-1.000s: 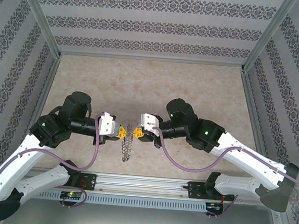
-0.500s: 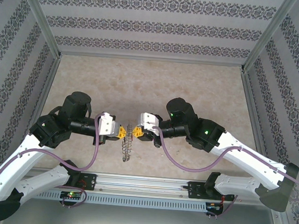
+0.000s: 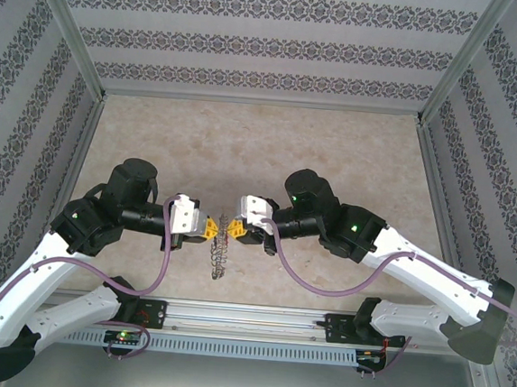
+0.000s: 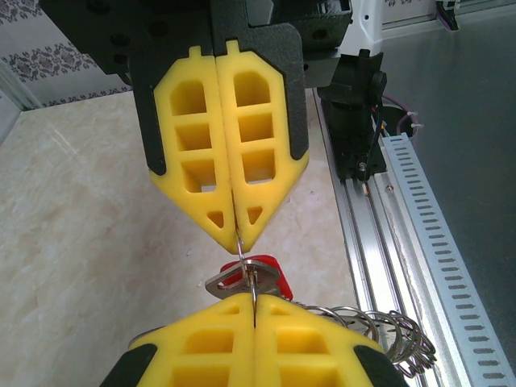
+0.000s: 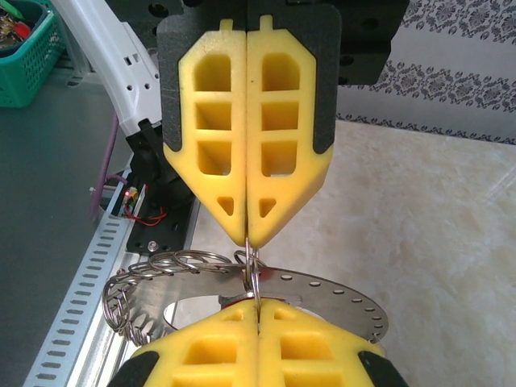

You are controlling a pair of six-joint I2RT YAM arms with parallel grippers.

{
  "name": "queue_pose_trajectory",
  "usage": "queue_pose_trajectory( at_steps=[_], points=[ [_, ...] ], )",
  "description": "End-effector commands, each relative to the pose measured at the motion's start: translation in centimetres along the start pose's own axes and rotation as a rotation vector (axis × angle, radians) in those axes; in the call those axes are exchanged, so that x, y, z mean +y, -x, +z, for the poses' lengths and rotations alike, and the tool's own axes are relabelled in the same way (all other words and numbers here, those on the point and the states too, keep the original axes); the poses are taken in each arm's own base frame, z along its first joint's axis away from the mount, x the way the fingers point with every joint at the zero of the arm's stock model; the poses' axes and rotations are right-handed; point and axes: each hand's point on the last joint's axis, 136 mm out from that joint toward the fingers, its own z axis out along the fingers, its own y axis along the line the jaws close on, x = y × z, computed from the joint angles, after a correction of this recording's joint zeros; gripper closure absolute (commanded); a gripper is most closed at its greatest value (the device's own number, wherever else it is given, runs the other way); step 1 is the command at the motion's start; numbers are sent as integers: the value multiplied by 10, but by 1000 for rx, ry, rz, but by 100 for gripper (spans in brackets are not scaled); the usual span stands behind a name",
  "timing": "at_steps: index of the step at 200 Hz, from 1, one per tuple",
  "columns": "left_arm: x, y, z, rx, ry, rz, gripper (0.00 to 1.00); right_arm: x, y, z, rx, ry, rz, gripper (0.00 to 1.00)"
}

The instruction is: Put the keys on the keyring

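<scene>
Beige, stone-patterned table [image 3: 335,146] lay under both arms, which reached in from either side until their tips all but met over its middle near the front rail. The left gripper [image 3: 212,229] and the right gripper [image 3: 234,230] pointed straight at each other. Each had its yellow jaws pressed fully together with no gap showing.

Between and below them sat the keyring [image 3: 219,255]. From above it looked like a grey coiled strip whose long axis ran from near to far, square across the line joining the two grippers. Most of its length trailed towards the rail. From the right wrist it showed as a flat perforated arc with a chain of small loops along one edge.

The key [image 4: 262,270], a little red tag with a metal piece beside it, lay right at the right gripper's tips, in the narrow space between the two grippers. It seemed a touch nearer the right one.

Smallest was a thin wire loop [image 5: 251,272], pinched in both sets of jaws at once. It was probably one of the keyring's own loops. The next move would likely turn on that shared pinch point, with the key just beside it.
</scene>
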Motion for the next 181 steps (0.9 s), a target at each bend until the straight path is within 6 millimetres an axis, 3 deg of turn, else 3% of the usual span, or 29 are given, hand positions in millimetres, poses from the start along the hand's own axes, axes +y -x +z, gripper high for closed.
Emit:
queue_pose_trajectory(
  at_steps=[1, 181],
  points=[
    [4, 16, -7, -57, 25, 38, 100, 6, 19, -9, -53, 9, -38, 100],
    [5, 16, -7, -57, 28, 35, 100, 8, 13, -7, -34, 24, -24, 100]
  ],
)
